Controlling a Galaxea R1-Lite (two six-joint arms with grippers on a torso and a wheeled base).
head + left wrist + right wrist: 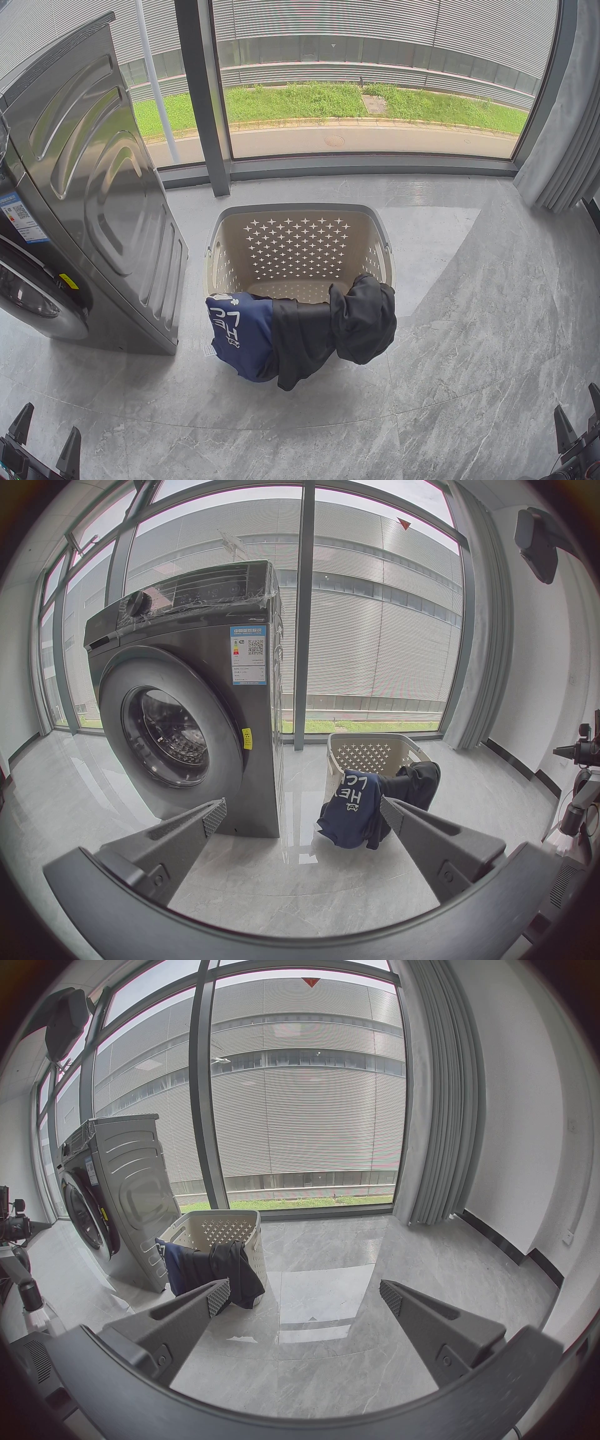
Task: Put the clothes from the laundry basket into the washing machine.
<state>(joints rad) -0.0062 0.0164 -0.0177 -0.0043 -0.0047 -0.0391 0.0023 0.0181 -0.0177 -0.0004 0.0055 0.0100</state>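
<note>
A beige laundry basket [299, 250] with star-shaped holes stands on the grey floor by the window. A navy blue shirt [240, 334] with white print and a black garment [350, 325] hang over its near rim. The dark grey washing machine [94, 187] stands to the basket's left, and its round door [165, 733] faces me in the left wrist view. My left gripper [45, 435] is low at the near left, open and holding nothing. Open and bare too, my right gripper [578, 409] is at the near right. Both are well short of the basket [372, 752] and clothes [209, 1266].
A tall window with a dark post [203, 94] runs behind the basket. A grey curtain [562, 144] hangs at the far right. Open floor [475, 325] lies to the right of the basket and in front of it.
</note>
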